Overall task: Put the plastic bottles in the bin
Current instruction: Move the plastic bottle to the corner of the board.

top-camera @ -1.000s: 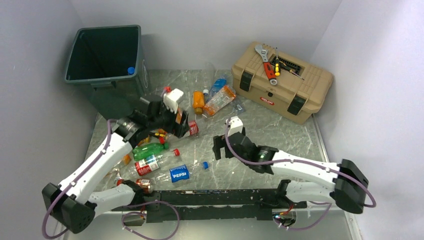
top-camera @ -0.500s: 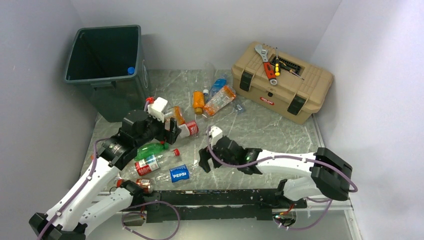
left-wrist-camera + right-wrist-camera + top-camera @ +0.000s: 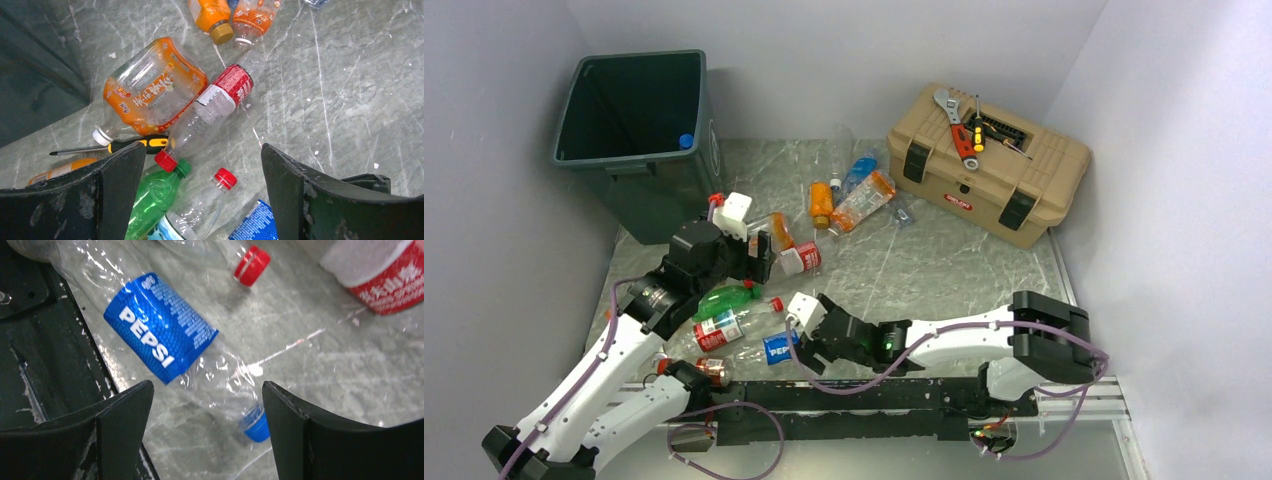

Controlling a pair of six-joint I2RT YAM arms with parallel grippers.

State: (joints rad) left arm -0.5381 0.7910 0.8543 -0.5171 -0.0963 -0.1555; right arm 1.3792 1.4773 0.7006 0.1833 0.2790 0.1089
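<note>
Overhead view of a marbled table (image 3: 944, 260) strewn with plastic bottles (image 3: 724, 325), none of which have shifted. The dark green bin (image 3: 659, 195) stands at the far left corner with a blue cap (image 3: 686, 141) showing inside it. A tan toolbox (image 3: 989, 165) sits at the far right.

The right gripper (image 3: 804, 345) was at mid-table a second ago. It has now swung left and toward the near edge and hangs over the Pepsi bottle (image 3: 781, 347). In the right wrist view its jaws (image 3: 206, 387) stand wide apart, and the Pepsi bottle (image 3: 165, 335) lies flat on the table beneath them, not gripped.

The left gripper (image 3: 759, 258) has shifted slightly toward the bin side and has barely moved over the last half second. In its wrist view it (image 3: 201, 150) is spread wide and holds nothing. It is above a clear red-labelled bottle (image 3: 210, 115), an orange-labelled bottle (image 3: 150, 90), a green bottle (image 3: 155, 200) and a yellow-handled screwdriver (image 3: 135, 145).
</note>
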